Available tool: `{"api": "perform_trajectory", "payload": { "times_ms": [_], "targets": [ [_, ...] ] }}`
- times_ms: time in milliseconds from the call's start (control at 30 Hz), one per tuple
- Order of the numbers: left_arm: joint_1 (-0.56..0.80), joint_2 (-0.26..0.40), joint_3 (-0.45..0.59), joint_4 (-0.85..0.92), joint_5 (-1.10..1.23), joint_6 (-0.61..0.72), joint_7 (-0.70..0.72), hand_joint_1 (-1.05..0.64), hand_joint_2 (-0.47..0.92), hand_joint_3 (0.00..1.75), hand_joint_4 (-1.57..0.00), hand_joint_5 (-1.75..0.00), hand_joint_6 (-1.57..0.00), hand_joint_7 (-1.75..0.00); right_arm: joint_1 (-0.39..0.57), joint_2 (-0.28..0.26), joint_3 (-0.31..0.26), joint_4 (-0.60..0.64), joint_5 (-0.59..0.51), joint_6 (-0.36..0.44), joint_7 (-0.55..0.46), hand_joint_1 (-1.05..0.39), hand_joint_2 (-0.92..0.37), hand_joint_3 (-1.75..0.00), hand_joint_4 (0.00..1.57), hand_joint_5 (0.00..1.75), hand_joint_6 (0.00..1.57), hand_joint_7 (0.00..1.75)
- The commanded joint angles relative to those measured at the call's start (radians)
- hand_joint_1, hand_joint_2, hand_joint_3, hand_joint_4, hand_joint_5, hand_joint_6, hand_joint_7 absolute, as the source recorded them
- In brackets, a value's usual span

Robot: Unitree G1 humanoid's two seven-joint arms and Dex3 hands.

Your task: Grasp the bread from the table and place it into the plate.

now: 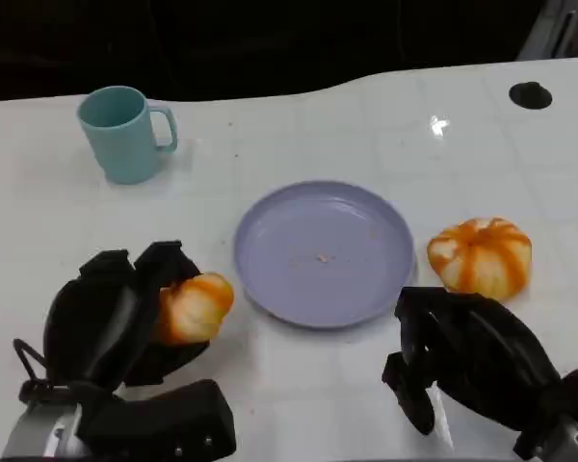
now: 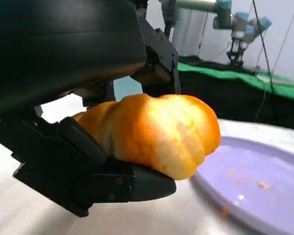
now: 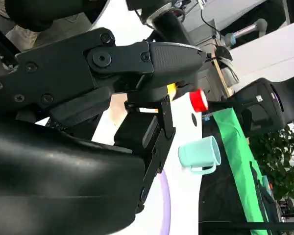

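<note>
My left hand [image 1: 111, 322] sits nearest, its black fingers [image 2: 112, 183] clamped around the golden, ridged bread roll [image 2: 157, 132], so the grasp looks done. The round lilac plate [image 1: 380, 279] lies just beyond my fingertips, holding only crumbs; carrying the roll over and releasing it remains. My right hand [image 1: 462, 361] rests curled, holding nothing, near a second orange-striped roll [image 1: 480, 255].
</note>
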Motion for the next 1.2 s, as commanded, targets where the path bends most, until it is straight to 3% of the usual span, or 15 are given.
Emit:
{"api": "perform_trajectory", "payload": {
  "times_ms": [33,333,667,1067,1167,1200],
  "targets": [
    [-0.013,0.013,0.029,-0.076,-0.013,0.01,-0.03,-0.16,0.49,1.12,-0.86,-1.75,-0.68,-1.7,0.004,-0.007,-0.004,0.005,0.003,-0.001,-0.001,-0.92,-0.92,-0.41,1.3,1.6,1.11,1.53],
    [-0.202,-0.025,-0.003,-0.008,-0.025,-0.012,-0.094,-0.17,0.39,1.14,-0.88,-1.75,-0.71,-1.74,0.003,-0.013,-0.008,0.013,0.0,0.01,-0.005,-0.92,-0.92,-0.39,1.29,1.6,1.1,1.54],
    [-0.379,-0.111,-0.073,0.249,-0.058,-0.132,-0.09,-0.13,0.29,1.29,-0.95,-1.75,-0.76,-1.75,0.013,-0.011,-0.003,0.009,-0.003,0.004,-0.005,-0.92,-0.92,-0.4,1.28,1.59,1.09,1.55],
    [-0.555,-0.176,-0.165,0.559,-0.024,-0.192,-0.058,-0.17,0.32,1.42,-0.98,-1.75,-0.79,-1.75,0.012,0.0,-0.002,0.017,0.011,0.005,0.008,-0.93,-0.92,-0.35,1.29,1.59,1.1,1.52],
    [-0.581,-0.176,-0.174,0.598,-0.044,-0.185,-0.119,-0.19,0.4,1.29,-0.89,-1.75,-0.79,-1.58,0.012,0.0,0.0,0.014,0.007,0.002,0.005,-0.93,-0.92,-0.35,1.29,1.59,1.1,1.51],
    [-0.587,-0.175,-0.175,0.603,-0.053,-0.183,-0.146,-0.21,0.46,1.06,-0.8,-1.66,-0.81,-1.24,0.013,0.001,0.0,0.013,0.006,0.001,0.004,-0.93,-0.92,-0.35,1.29,1.59,1.1,1.51]
  ]
}}
